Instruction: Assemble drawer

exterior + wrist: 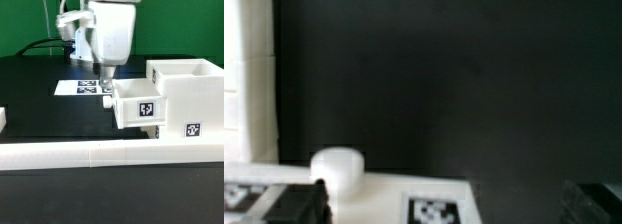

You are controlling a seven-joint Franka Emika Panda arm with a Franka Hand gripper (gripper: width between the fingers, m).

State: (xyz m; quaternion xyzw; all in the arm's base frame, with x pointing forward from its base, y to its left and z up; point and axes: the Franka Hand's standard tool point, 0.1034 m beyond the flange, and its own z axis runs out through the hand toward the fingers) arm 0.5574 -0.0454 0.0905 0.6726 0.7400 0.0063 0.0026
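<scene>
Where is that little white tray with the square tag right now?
In the exterior view the tray sits right of centre, sticking out of the housing, just behind the white border rail, with the robot's hand at its left end.

Black table (pixel 35 110), matte and dark. Directly on it: marker board (pixel 85 86), flat, right under and behind the jaws; housing (pixel 190 100) to the exterior view's right of the jaws, tray (pixel 135 103) set in its side, just below the jaws; long white rail (pixel 90 152) along the near edge.
</scene>
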